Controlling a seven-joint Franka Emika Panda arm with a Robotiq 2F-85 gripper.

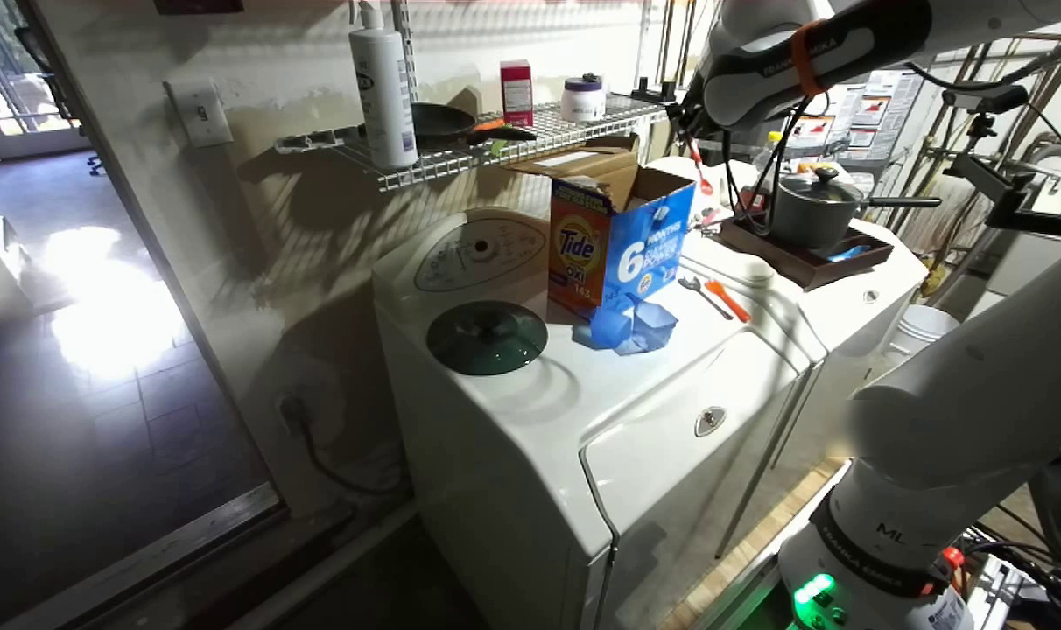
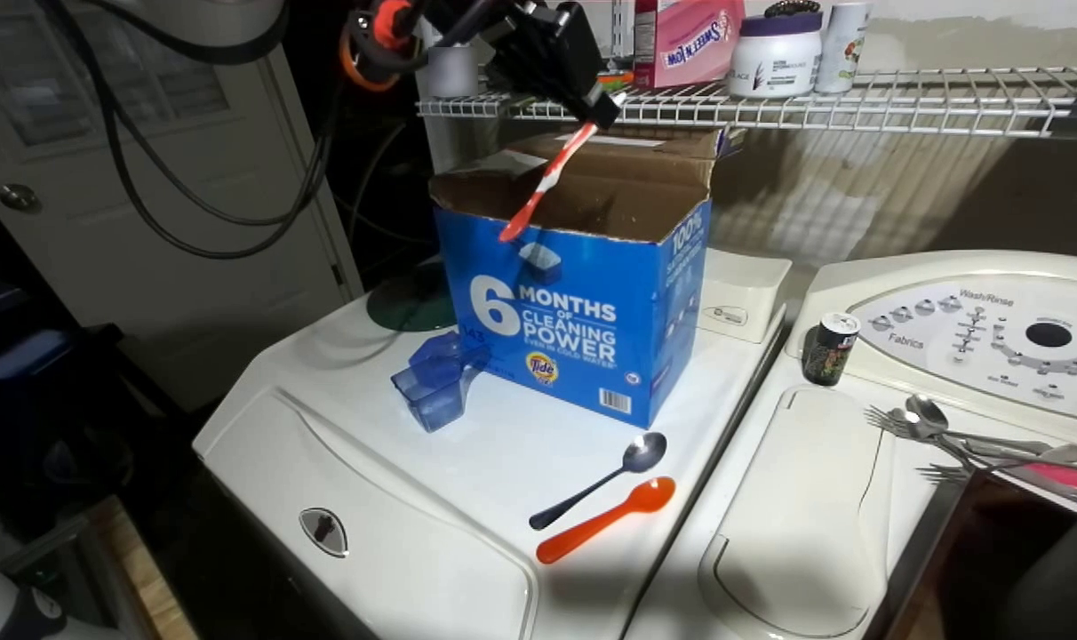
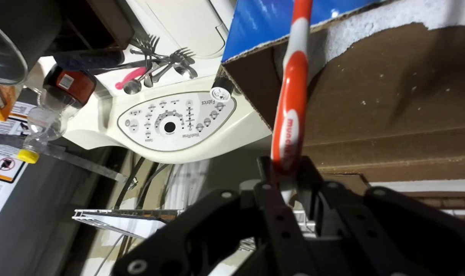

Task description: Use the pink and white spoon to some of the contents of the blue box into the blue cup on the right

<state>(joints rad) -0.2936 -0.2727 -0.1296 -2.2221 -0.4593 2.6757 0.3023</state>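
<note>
toward the back edge of the worktop [image 2: 490, 453], near the open blue box [image 2: 565, 298], the pink and white spoon [image 2: 550, 177] is pinched by the tool [image 3: 285, 168]; its bowl should be brought inside the rim before dipping.

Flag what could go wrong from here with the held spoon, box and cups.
Slip: the gripper holds the pink and white spoon only by its handle end, so a knock could twist it.
Snag: in the wrist view the spoon crosses the rim of the blue box; lowering here might catch it.
Spill: the blue cups sit close together by the box, so pouring may miss or tip one.
</note>
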